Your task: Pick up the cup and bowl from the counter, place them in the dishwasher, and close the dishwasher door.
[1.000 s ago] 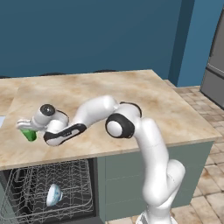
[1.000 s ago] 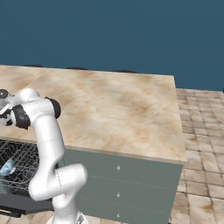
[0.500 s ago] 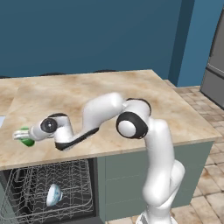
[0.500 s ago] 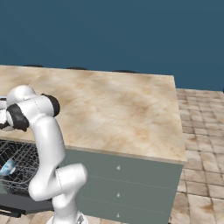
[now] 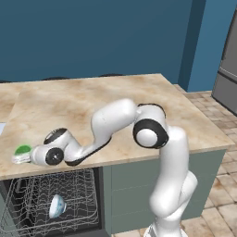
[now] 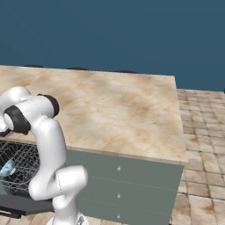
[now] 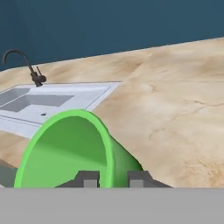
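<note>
Got the cup [image 7: 74,148] pinched by its rim right now, tipped over on its side in the gripper [image 7: 113,179], one fingertip inside the wall and one outside, so narrow fingers clamped on thin green plastic. Sitting out at the near left edge of the counter [image 5: 111,102] in the left base view, cup [image 5: 21,151] showing just behind the gripper's fingers, pretty much above the open dishwasher [image 5: 51,203]. Looks light and stiff-ish, probably a bit springy at the lip, smooth and kinda slippery, so a rim pinch like this seems okay for carrying but could let it swivel if swung fast. Not fragile by the look of it, so a drop into the rack [image 5: 28,194] likely wouldn't hurt it. Bowl [image 5: 56,206] already down in the rack, lying on its side near the middle; also peeking at the far left of the right base view, bowl [image 6: 7,167]. Sink [image 7: 48,103] and faucet [image 7: 26,65] visible farther along the counter from the hand camera. Best guess for next: lower gently into a free spot left of the bowl, avoid knocking wires. Door can be made out lying open under the rack.
</note>
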{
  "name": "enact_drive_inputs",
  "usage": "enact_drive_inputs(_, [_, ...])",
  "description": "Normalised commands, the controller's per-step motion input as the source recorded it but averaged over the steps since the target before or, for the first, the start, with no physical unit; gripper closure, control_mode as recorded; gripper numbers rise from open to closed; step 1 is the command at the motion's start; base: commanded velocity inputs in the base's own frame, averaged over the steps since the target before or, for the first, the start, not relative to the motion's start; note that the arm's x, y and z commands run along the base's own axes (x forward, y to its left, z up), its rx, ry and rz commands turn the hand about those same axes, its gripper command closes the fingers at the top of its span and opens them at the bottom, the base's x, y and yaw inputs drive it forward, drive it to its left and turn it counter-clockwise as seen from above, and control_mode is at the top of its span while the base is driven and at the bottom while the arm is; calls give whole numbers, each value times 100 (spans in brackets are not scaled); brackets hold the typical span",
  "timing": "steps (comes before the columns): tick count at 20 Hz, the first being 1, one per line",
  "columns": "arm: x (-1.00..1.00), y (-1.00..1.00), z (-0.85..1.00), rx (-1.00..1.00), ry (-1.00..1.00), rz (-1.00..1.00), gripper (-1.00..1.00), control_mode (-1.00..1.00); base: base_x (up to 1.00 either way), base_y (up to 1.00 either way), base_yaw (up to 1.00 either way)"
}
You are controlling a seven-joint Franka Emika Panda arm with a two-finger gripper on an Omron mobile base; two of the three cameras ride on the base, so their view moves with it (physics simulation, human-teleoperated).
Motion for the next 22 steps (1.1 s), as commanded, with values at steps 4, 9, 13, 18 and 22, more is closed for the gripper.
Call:
enact_drive_inputs(4, [-68,3,0,0,-15,0,100,-100,0,0,0])
enact_drive_inputs(9, [-69,1,0,0,-15,0,100,-100,0,0,0])
enact_drive_inputs(13, [-65,0,-1,0,-13,0,100,-100,0,0,0])
enact_drive_inputs(18, [-53,0,-16,0,-9,0,100,-100,0,0,0])
enact_drive_inputs(22, [-47,0,-24,0,-6,0,100,-100,0,0,0])
